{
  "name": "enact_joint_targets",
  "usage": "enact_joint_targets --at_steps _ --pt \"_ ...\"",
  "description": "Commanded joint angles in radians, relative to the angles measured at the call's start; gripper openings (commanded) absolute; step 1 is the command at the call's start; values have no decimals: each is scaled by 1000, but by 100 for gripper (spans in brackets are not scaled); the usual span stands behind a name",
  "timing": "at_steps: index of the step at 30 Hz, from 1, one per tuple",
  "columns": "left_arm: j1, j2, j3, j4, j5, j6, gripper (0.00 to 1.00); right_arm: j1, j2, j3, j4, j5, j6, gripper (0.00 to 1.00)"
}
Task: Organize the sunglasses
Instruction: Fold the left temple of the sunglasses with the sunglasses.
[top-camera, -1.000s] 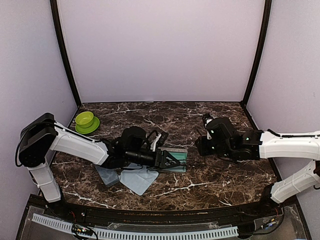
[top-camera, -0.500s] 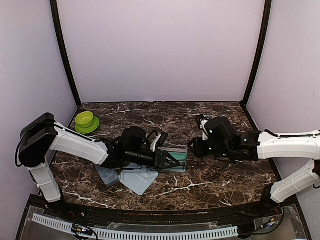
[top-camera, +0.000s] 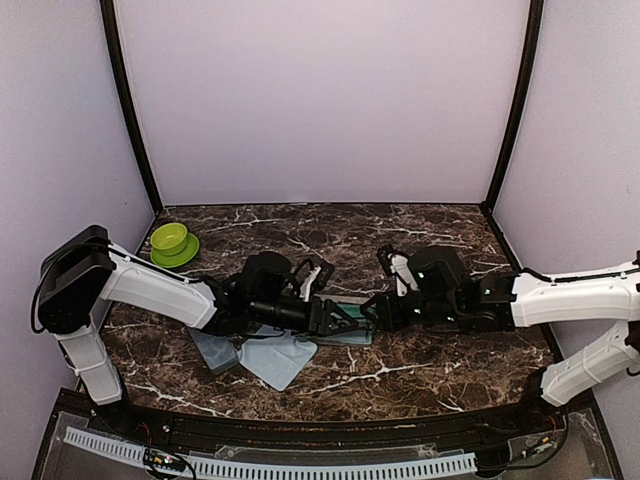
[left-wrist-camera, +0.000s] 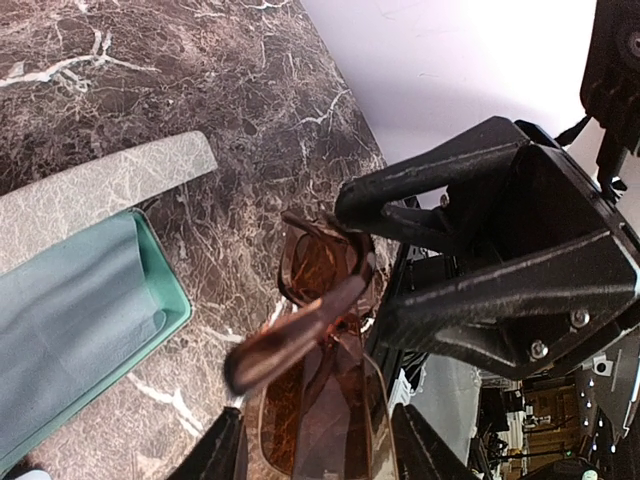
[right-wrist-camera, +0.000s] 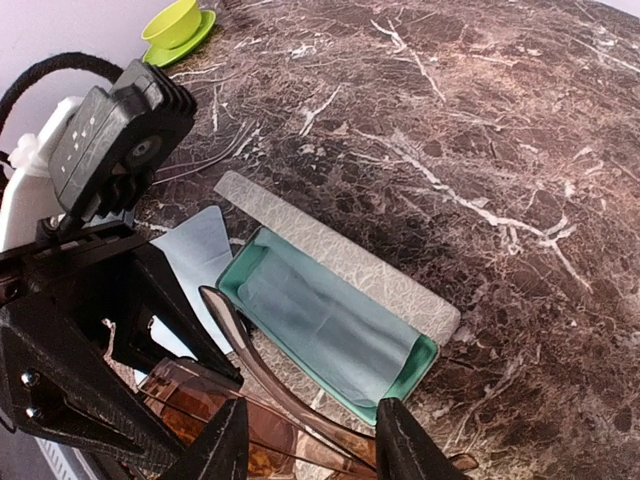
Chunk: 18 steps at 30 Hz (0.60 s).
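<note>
Sunglasses (left-wrist-camera: 318, 285) gripped by left gripper (left-wrist-camera: 315, 448) near open case (right-wrist-camera: 330, 325)
Right gripper's (right-wrist-camera: 312, 432) spread jaws should be closed gently round the temple (right-wrist-camera: 262, 365).

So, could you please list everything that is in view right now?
sunglasses: one, dark frame, brownish lenses, between the grippers
case: one, grey with teal lining, open, mid-table
cloths: two, pale blue-grey, one inside the case, one loose beside it
flat blue-grey piece: one, left of the loose cloth, kind unclear
bowl: one, green, on a green plate, far left
table: one, dark marble
left gripper: one, black, shut on the sunglasses
right gripper: one, black, open around a temple arm
</note>
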Motion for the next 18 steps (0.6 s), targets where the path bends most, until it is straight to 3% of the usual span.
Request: enact_joint_targets --at_steps 1,18 --pt "6 -54 -6 4 -7 31 23 9 -26 -20 51 -64 -6 45" --pt "8 -79 -22 -8 -26 64 22 6 -35 -48 79 -99 28 51"
